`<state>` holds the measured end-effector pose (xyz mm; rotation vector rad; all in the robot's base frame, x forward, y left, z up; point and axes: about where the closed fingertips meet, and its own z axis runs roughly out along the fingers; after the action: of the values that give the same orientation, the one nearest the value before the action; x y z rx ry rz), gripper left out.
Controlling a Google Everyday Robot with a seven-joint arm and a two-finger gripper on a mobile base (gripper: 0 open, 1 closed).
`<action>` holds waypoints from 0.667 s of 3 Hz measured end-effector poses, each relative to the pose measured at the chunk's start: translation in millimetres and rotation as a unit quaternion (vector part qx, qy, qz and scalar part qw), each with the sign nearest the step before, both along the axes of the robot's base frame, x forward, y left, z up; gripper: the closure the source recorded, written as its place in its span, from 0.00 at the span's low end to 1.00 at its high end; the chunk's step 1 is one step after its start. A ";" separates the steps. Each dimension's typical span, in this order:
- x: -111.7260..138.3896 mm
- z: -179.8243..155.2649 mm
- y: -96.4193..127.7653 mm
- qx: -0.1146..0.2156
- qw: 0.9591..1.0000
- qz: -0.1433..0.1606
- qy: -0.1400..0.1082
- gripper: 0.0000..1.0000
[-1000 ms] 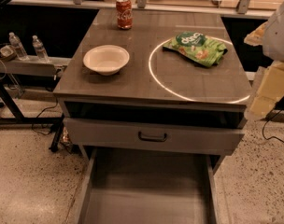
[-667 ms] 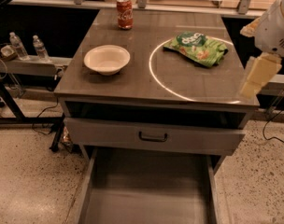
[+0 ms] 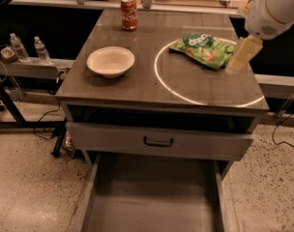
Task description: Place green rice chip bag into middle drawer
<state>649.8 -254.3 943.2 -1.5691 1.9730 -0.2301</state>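
Note:
The green rice chip bag (image 3: 205, 49) lies flat on the right half of the cabinet top, inside a bright ring of light. My gripper (image 3: 240, 57) hangs from the white arm (image 3: 274, 7) at the upper right, just right of the bag and close to its right edge, a little above the top. It holds nothing that I can see. The middle drawer (image 3: 152, 199) is pulled out at the bottom of the view, a wide grey tray with a bare floor.
A white bowl (image 3: 110, 61) sits on the left of the cabinet top (image 3: 137, 88) and a red soda can (image 3: 129, 13) stands at the back. A shut drawer front with a dark handle (image 3: 158, 141) lies above the pulled-out drawer. Two water bottles (image 3: 28, 47) stand on a shelf at the left.
My arm and gripper have moved left and farther back, from beside the cabinet's right edge to just right of the bag. The bag, bowl, can and drawer have not moved.

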 end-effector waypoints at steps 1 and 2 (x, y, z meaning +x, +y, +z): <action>20.6 13.4 -2.4 0.007 1.000 -0.002 -0.025 0.00; 20.0 12.3 -1.9 0.007 1.000 -0.001 -0.023 0.00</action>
<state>669.8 -256.3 955.5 -1.5395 1.9372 -0.2521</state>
